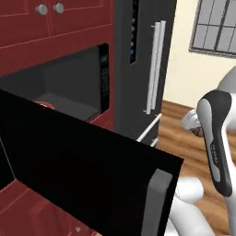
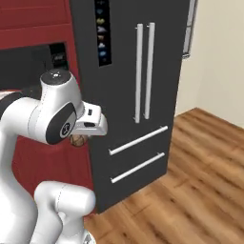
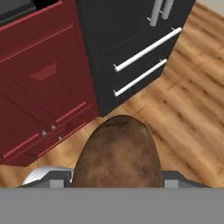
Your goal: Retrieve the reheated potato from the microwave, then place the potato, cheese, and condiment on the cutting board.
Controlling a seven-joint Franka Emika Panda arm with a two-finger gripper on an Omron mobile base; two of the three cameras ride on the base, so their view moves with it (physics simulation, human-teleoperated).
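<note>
Potato point(image 3: 117, 153), a rough, mottled brown oval with a matte skin, is sitting clamped in the end effector point(image 3: 117, 177), whose two grey fingers are pressing against its flanks at the bottom of the hand view. In the right base view a small brown patch of the potato point(image 2: 78, 139) is peeking out under the white wrist block. Below the hand, glossy wood-plank floor point(image 3: 183, 109) is stretching away, warm brown with a visible grain. Beside it, dark red cabinet doors point(image 3: 39, 100) with raised panel edges and small round metal knobs are standing next to a tall, smooth black refrigerator point(image 2: 138, 81) carrying straight silver bar handles, two upright and two across its lower drawers. Further out, the microwave point(image 1: 69, 87) is standing open in the red cabinetry, its boxy dark grey cavity showing, while its wide flat black door point(image 1: 87, 170) is swinging out toward the camera, a grey bar handle along its free edge.
</note>
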